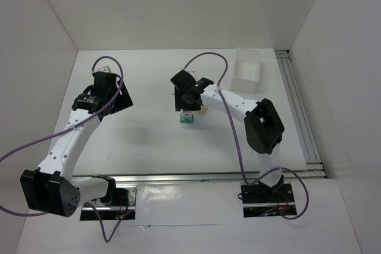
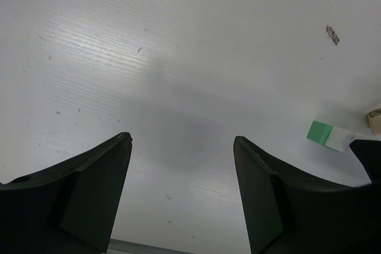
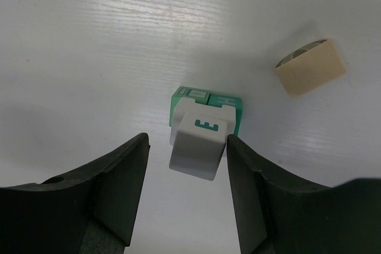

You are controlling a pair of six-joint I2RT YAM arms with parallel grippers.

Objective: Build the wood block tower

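Note:
The wood block tower (image 3: 205, 126) stands at mid-table as a short stack: teal-green lettered blocks below and a white block marked E (image 3: 199, 144) on top. It also shows small in the overhead view, the tower (image 1: 187, 118) just below my right gripper (image 1: 186, 104). My right gripper (image 3: 186, 138) is open and straddles the white block; its right finger is at the block's side and the left finger stands apart. A pale tan rounded piece (image 3: 310, 68) lies on the table to the right of the stack. My left gripper (image 2: 181, 141) is open over bare table, far left of the tower (image 2: 329, 135).
A clear rectangular plastic tray (image 1: 247, 71) sits at the back right. White walls enclose the table on three sides. Metal rails run along the right edge (image 1: 297, 111) and the near edge (image 1: 208, 177). Purple cables loop off both arms.

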